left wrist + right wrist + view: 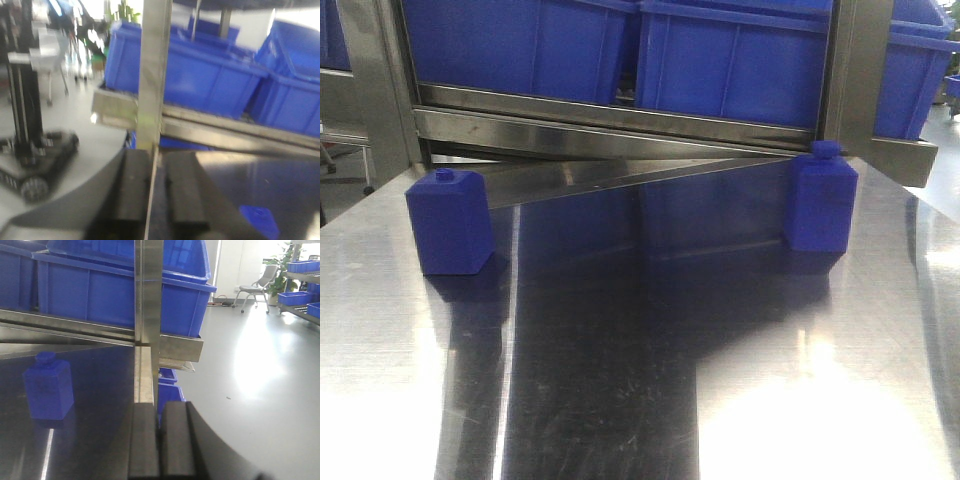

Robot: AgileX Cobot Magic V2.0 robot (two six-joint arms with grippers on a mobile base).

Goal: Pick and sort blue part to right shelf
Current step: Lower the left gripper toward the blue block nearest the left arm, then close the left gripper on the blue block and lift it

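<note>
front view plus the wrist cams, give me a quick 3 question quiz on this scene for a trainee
1. True or false: the left part and the right part both stand upright on the table.
2. What sits on the shelf? A. blue crates B. cardboard boxes C. paint cans
3. Fill in: the right gripper holds ____.

Key: 1 true; 2 A; 3 nothing, its fingers are closed together with no part between them.
</note>
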